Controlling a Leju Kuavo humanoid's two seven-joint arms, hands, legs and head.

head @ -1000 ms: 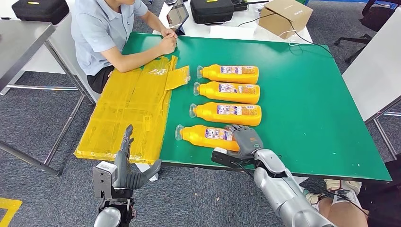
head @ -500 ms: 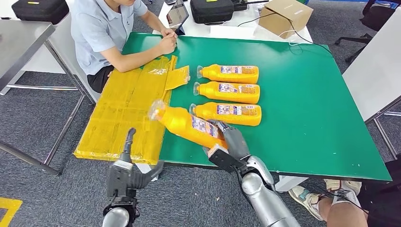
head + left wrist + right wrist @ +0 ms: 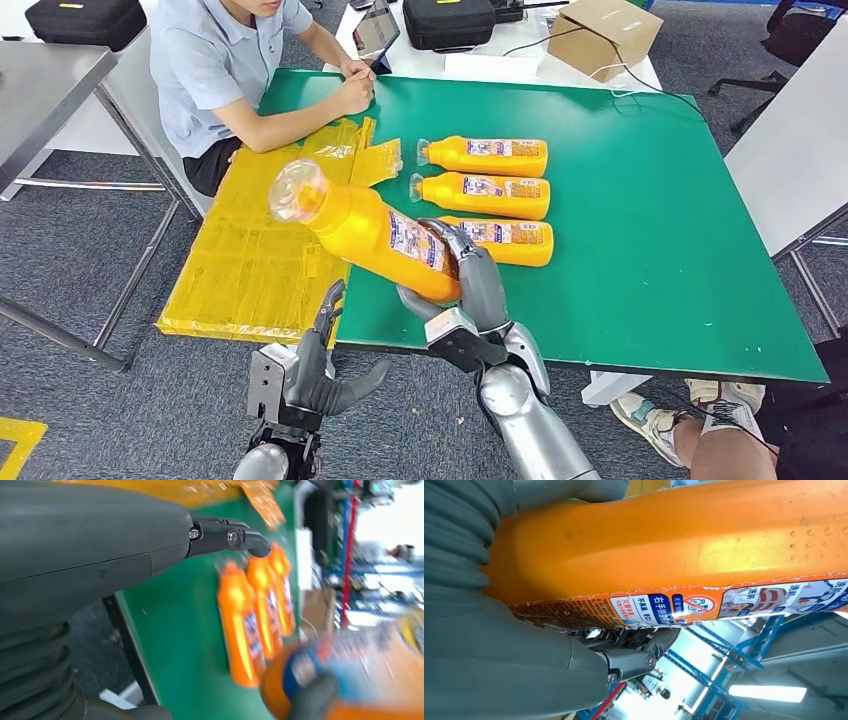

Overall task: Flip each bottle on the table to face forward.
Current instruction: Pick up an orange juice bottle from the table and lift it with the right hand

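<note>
A bottle (image 3: 375,232) is gripped by the right robot hand (image 3: 470,285) and held in the air above the near edge of the green surface (image 3: 660,230). It is tilted, its clear cap raised toward the left and toward the camera, its base down in the hand. The fingers (image 3: 478,262) are wrapped around the lower body, over part of the printed label. In the right wrist view the orange body (image 3: 674,545) is seen pressed against the hand, with the torn edge of the label running along it and a dark finger (image 3: 634,655) curled below.

Three more bottles lie on their sides in a row on the surface, caps toward the left and labels facing up: the far bottle (image 3: 490,156), the middle bottle (image 3: 485,195) and the near bottle (image 3: 510,240). The near one is partly hidden behind the right hand and the lifted bottle. In the left wrist view the three are seen side by side (image 3: 255,615), blurred.

The left robot hand (image 3: 320,365) is held up just in front of the near edge of the surface, over the carpet, holding nothing; its fingers seem to be spread apart, though the view is poor.

A yellow sheet (image 3: 265,240) covers the left part of the surface. A person (image 3: 225,70) sits at the far left corner with hands joined on the surface.
</note>
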